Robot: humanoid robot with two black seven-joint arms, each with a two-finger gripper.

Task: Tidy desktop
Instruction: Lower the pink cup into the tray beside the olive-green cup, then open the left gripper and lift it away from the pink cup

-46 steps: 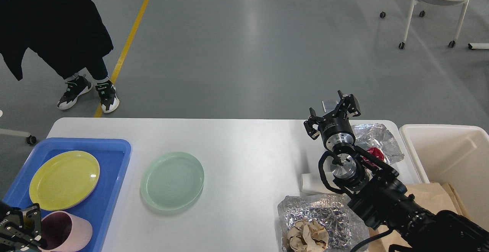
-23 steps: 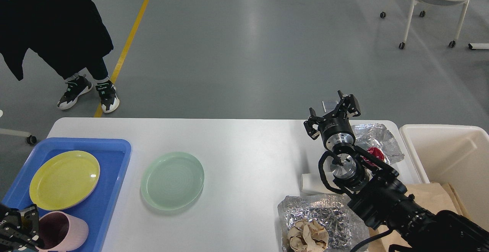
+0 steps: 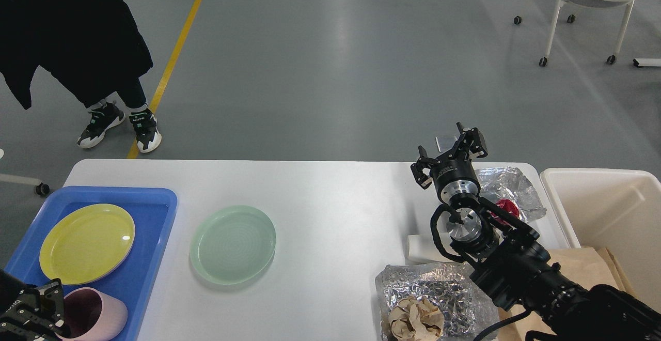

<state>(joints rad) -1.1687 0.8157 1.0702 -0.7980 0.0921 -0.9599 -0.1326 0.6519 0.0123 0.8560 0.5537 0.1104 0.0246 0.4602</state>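
The white desktop (image 3: 330,191) holds a pale green plate (image 3: 233,244) left of centre. A blue tray (image 3: 150,237) at the left holds a yellow plate (image 3: 87,243) and a pink cup (image 3: 100,314) standing upright. My left gripper (image 3: 44,312) at the bottom left edge is partly open at the cup's rim. My right gripper (image 3: 448,151) is open and empty, raised over the table's far right part. Crumpled foil (image 3: 508,186) with a red scrap (image 3: 508,207) lies just right of it.
A second foil sheet (image 3: 434,289) with a crumpled brown paper ball (image 3: 415,318) lies at the front right. A white block (image 3: 419,248) sits beside my right arm. A cream bin (image 3: 609,212) with brown paper stands off the right edge. A person (image 3: 77,46) stands beyond the far left.
My left gripper and the pink cup shifted slightly left, then back right in the tray. My right arm has not moved.
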